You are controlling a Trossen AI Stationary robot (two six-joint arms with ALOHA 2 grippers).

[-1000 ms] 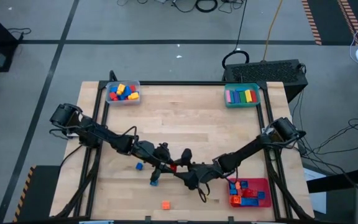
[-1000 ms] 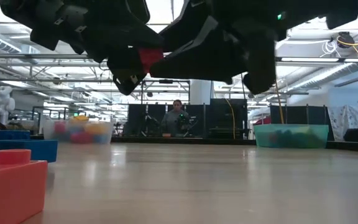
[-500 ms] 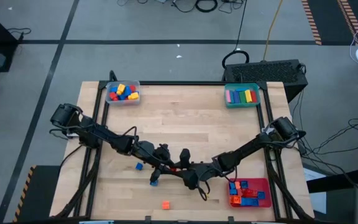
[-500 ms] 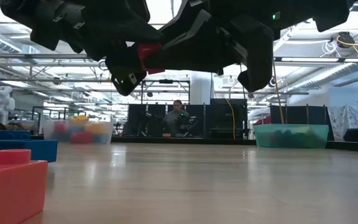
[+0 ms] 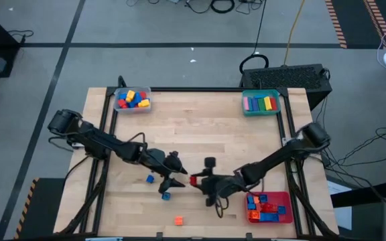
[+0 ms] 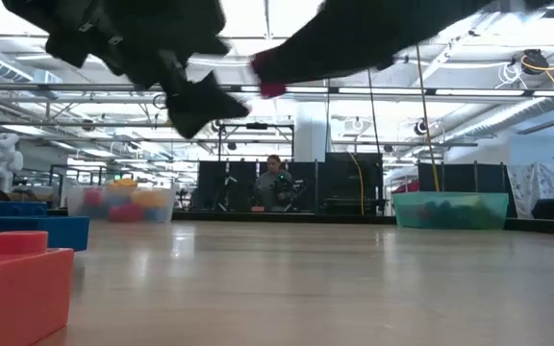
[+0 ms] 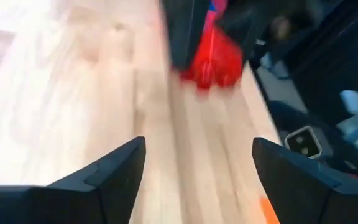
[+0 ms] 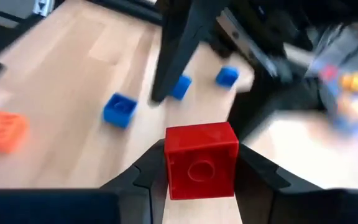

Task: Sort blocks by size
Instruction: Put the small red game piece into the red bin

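My right gripper [image 5: 196, 181] is shut on a small red cube block [image 8: 201, 160] above the table's near middle; the block also shows in the low view [image 6: 271, 87]. My left gripper [image 5: 175, 179] is open and empty just to the left of it, and its wrist view shows the red block [image 7: 213, 59] ahead of its spread fingers. Three small blue blocks [image 5: 150, 179] [image 5: 165, 195] and an orange block [image 5: 178, 220] lie flat on the wood. My right gripper pinches the red cube by two opposite sides [image 8: 169, 163] between its two fingers, its hollow underside toward the wrist camera. The fingers come about level from the table's right. The cube is lifted clear of the table.
A red tray [image 5: 281, 199] with red, blue and orange blocks stands at the near right. A clear tray [image 5: 133, 108] with mixed blocks is at the far left, a teal tray [image 5: 261, 112] with long bars at the far right. A person sits beyond the table [image 6: 274, 183].
The two grippers, which stood together at the red cube, have drawn apart. My left gripper has barely moved and is now without the cube. My right gripper has drawn a little toward the right, and the cube has passed into it, clear of the table.
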